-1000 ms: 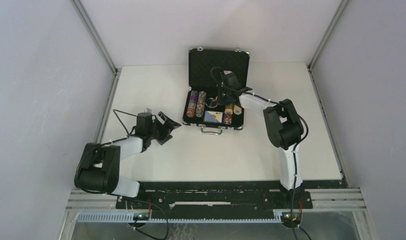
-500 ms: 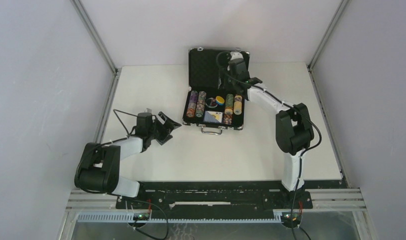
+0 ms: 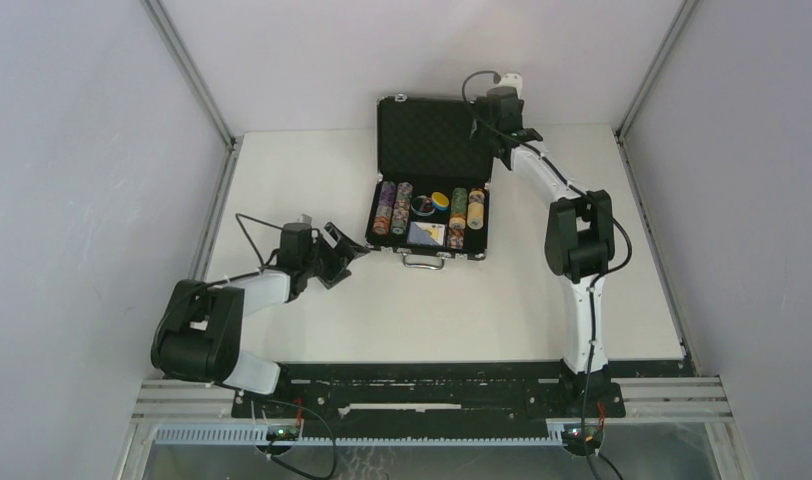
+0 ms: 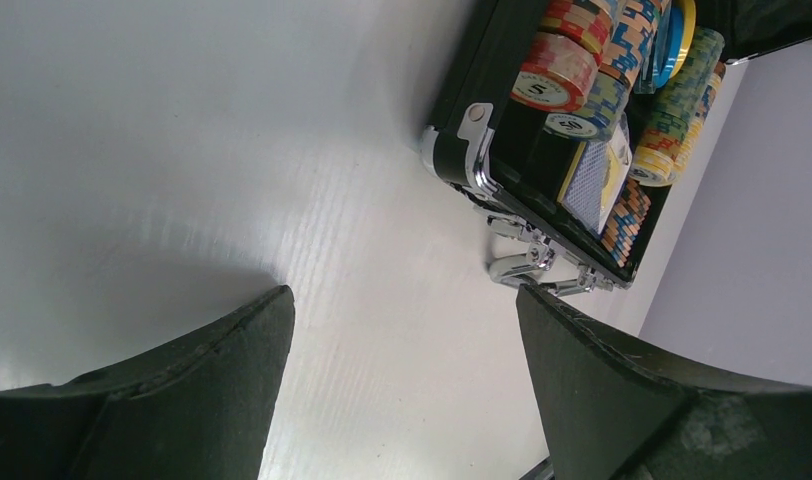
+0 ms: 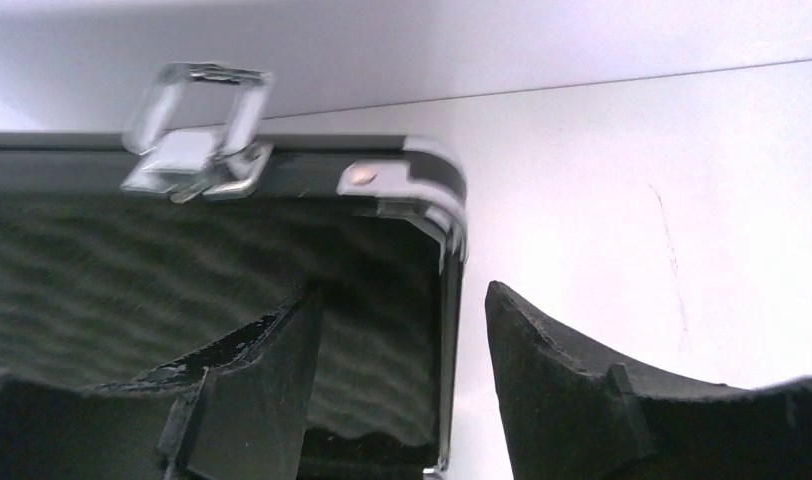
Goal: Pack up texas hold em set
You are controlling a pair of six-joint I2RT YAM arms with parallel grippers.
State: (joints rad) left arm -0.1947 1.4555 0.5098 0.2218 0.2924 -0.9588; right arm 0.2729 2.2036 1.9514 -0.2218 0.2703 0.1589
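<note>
- The briefcase [image 3: 429, 140] is sitting open at the far middle of the table [image 3: 402, 310], its lid standing upright and its handle [image 3: 423, 262] facing the arms.
- The chip rolls [image 3: 393, 208], the card deck [image 3: 426, 234] and the loose tokens [image 3: 435, 202] are all lying inside the tray. Nothing of the set is showing loose on the table, so the filling looks done.
- The right gripper [image 5: 397, 300] is straddling the lid's top right corner, fingers apart with the lid's edge between them, not pinching it.
- The left gripper [image 4: 402, 300] is hovering just beside the case's near left corner, spread wide and holding nothing.
- Swinging the lid down and latching it appear to be what is remaining.
</note>
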